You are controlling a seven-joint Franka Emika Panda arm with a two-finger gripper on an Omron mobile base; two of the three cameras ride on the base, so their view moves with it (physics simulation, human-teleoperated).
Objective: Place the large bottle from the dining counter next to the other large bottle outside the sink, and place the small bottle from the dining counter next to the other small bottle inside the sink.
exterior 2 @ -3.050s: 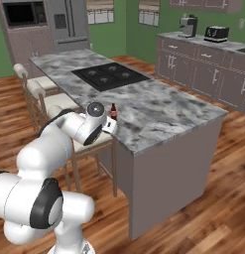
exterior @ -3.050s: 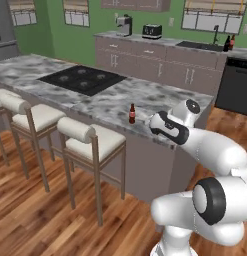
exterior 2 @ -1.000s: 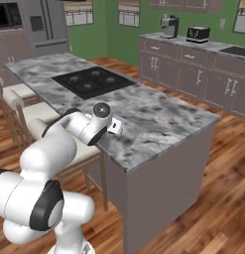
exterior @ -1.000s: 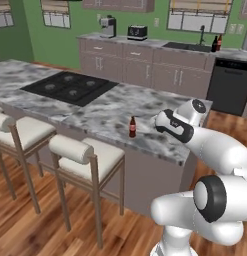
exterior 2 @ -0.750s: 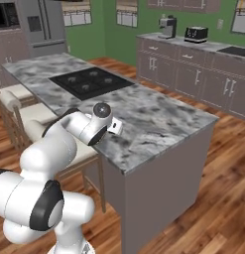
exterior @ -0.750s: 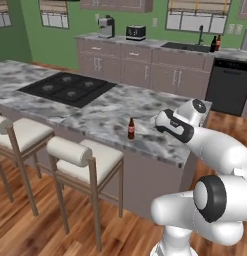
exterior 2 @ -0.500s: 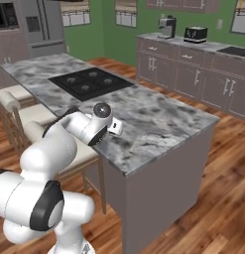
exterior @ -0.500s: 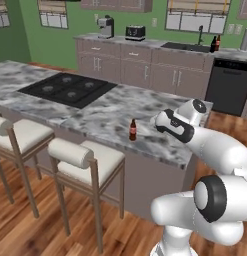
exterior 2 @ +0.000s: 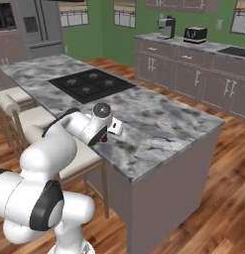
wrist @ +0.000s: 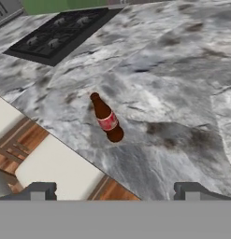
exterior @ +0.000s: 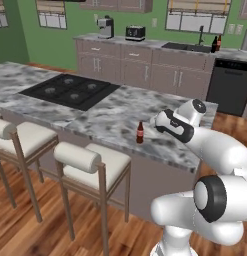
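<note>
The hand (exterior: 156, 121) hangs over the tabletop (exterior: 110, 117) with its jaws spread wide and nothing between them; its two fingertips (wrist: 39, 191) stand well apart at the bottom of the hand view. The bottle (exterior: 140, 133), brown with a red label, stands upright on the tabletop near the edge that faces the stools (exterior: 90, 160), just beside the hand and not touching it. In the hand view the bottle (wrist: 107, 118) sits roughly centred ahead of the jaws, which suggests the hand is lined up for an approach and a side grasp; judged so, no pickup has been made yet. Whether this is the large or the small bottle cannot be told from these pictures. Clearance: the marble around the bottle is bare, the cooktop (exterior: 70, 91) lies well apart to one side, and open tabletop extends behind it. The risk lies at the near edge: a push from the hand toward the stools could tip the bottle off. The sink (exterior: 190, 47) on the far counter carries two more bottles (exterior: 215, 44) beside it, well apart from here.
</note>
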